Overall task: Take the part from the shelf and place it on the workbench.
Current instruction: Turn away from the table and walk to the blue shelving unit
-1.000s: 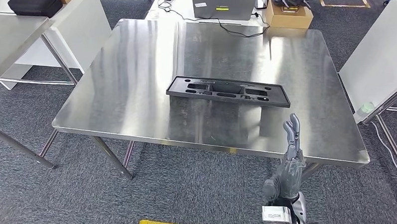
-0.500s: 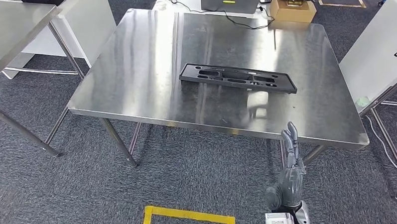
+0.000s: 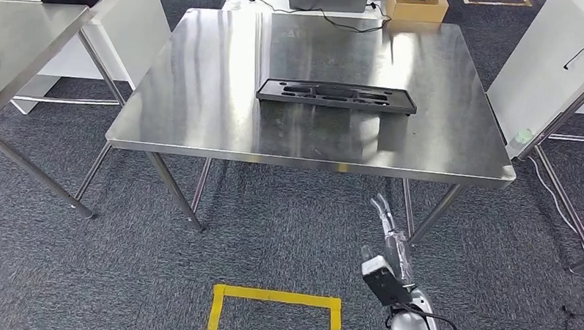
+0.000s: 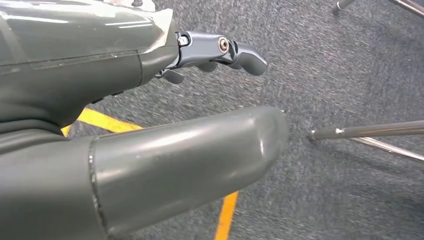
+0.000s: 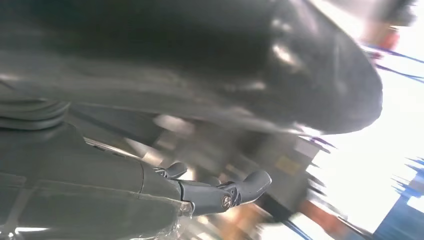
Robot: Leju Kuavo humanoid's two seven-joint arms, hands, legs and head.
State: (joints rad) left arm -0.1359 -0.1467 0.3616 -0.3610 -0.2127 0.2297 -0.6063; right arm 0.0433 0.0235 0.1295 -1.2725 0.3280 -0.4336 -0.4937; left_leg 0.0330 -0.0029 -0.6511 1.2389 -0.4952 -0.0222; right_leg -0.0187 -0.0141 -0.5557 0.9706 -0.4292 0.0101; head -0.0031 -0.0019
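Nearest the camera, yellow floor tape (image 3: 276, 305) is laid in a rectangle on the grey carpet (image 3: 95, 274), and the right hand (image 3: 390, 231) is seen held out beside it, in front of the workbench (image 3: 199, 102) and slightly above table-top height; its fingers are stretched out loosely and nothing is held in them. In the left wrist view the left hand (image 4: 150, 125) is shown over the same carpet and tape, thumb forward and fingers apart, with nothing gripped. The right wrist view is too blurred for anything beyond the empty hand to be made out. Further off, the steel workbench is reached, and on it the part (image 3: 336, 96), a long black moulded tray-like piece with cut-outs, is found lying flat near the middle, well in from every edge, touched by neither hand. From this the placing is judged to be done. Beyond the bench, a cardboard box (image 3: 415, 3) and a cable (image 3: 346, 25) are seen on a further surface, and white panels stand to either side. Little risk to the part itself is judged to remain, since it is seated flat and far from the rim. What could yet go wrong lies closer in: the raised right hand is in front of the bench, so a careless swing or turn of the body could carry it over the top and shift the part.
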